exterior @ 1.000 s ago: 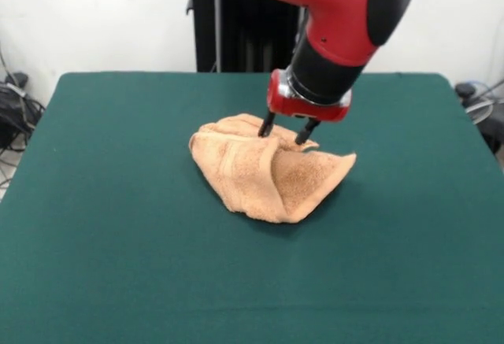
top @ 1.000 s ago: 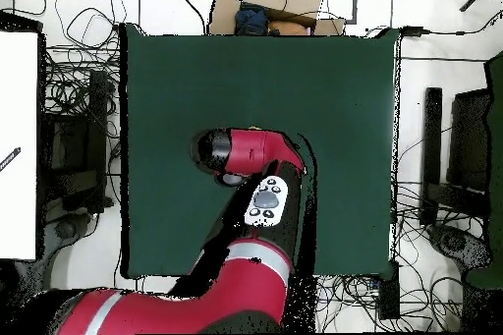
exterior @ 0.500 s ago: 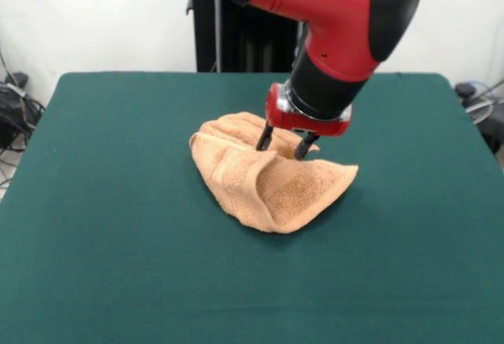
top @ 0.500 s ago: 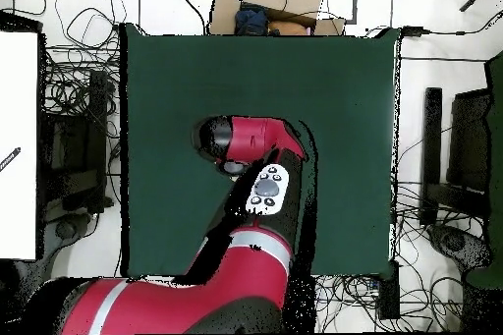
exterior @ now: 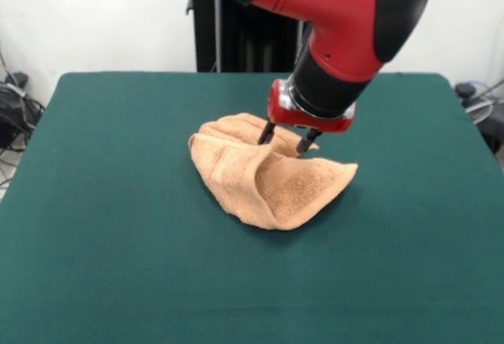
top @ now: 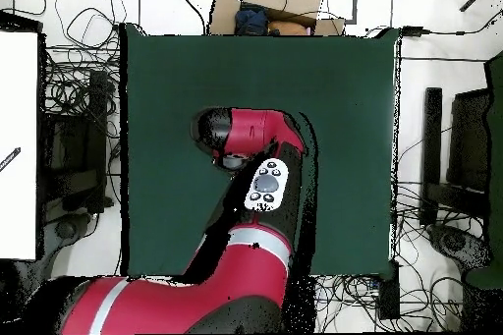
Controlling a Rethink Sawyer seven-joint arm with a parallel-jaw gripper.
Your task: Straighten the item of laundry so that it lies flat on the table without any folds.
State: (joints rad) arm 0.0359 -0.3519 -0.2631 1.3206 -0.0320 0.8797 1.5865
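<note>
The item of laundry (exterior: 268, 177), a peach-orange towel, lies crumpled in thick folds near the middle of the dark green table (exterior: 118, 218). One corner points right and a bunched ridge runs along its far side. My gripper (exterior: 285, 141) hangs from the red and black arm directly over the far part of the towel. It is open, and both black fingertips (exterior: 266, 134) touch the top folds. In the overhead view the arm (top: 246, 139) covers the towel and the gripper, so only the table (top: 344, 85) shows around it.
A black column (exterior: 236, 21) stands behind the table's far edge. Cables lie off the left side (exterior: 12, 108) and right side (exterior: 480, 100). From overhead, a cardboard box (top: 280, 2) sits beyond one table edge and a white panel (top: 18, 144) stands at the left.
The gripper has moved slightly nearer the front camera over the towel, its fingers still apart. The towel's folds shifted a little, and its right corner now lies slightly flatter.
</note>
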